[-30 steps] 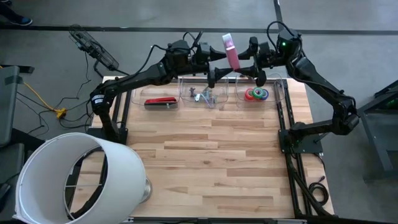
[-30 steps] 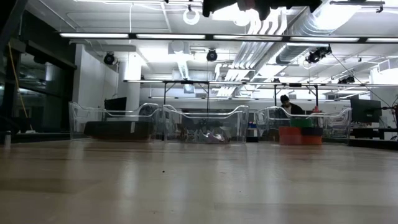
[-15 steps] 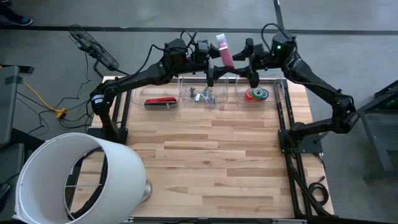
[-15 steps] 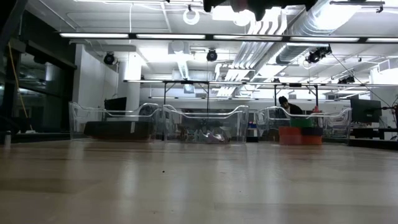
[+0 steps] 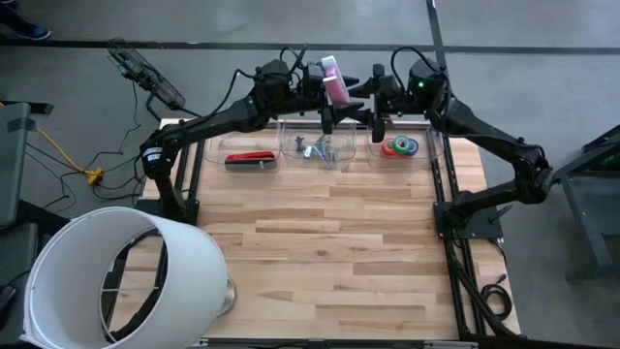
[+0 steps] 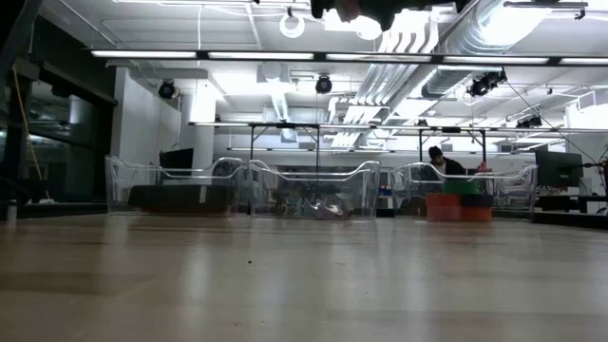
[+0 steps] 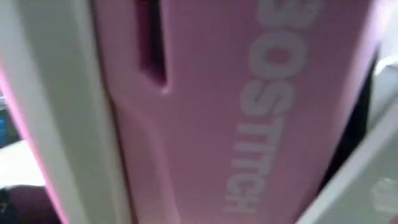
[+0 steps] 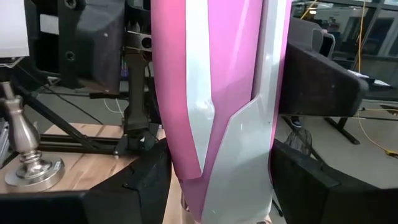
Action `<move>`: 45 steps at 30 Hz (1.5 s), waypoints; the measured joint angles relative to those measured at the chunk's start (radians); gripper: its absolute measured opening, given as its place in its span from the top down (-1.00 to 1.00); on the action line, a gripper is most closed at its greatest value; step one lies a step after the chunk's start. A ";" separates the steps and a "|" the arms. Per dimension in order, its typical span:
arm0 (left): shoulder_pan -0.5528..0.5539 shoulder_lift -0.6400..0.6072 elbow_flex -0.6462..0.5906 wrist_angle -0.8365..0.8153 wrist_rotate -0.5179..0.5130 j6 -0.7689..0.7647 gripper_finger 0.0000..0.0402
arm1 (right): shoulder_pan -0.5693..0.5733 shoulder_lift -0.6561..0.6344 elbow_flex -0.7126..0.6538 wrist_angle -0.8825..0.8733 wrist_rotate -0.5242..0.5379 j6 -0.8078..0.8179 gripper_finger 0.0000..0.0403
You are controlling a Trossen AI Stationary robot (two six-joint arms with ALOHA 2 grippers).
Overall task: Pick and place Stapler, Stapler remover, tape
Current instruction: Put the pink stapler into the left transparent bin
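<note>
A pink and white stapler [image 5: 332, 79] is up in the air above the clear bins at the table's far edge. It fills the left wrist view [image 7: 205, 112] and stands between the dark fingers in the right wrist view [image 8: 217, 93]. My right gripper [image 5: 353, 97] reaches in from the right and is shut on it. My left gripper [image 5: 322, 105] is right beside the stapler on its left. A red stapler [image 5: 251, 159] lies in the left bin, staple removers [image 5: 320, 150] in the middle bin, and coloured tape rolls [image 5: 399, 146] in the right bin. My right gripper pinches the pink stapler between its two fingers [image 8: 311, 180], one on each side [image 8: 264, 155]. The fingers come in level from the table's right side and lie across the stapler. The stapler is lifted clear, high above the bins, and stands roughly on end.
A large white lampshade [image 5: 116, 276] covers the table's near left corner, with a metal stand [image 5: 225, 296] beside it. In the low view, the three clear bins [image 6: 313, 190] line the far edge. A person [image 6: 439, 161] shows in the room behind.
My right gripper has carried the pink stapler toward the table's left edge, still high above the bins, right up to my left gripper.
</note>
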 joint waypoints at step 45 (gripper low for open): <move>0.008 -0.031 0.001 -0.129 -0.038 0.003 -0.10 | -0.049 -0.030 0.000 -0.114 -0.023 -0.030 -0.03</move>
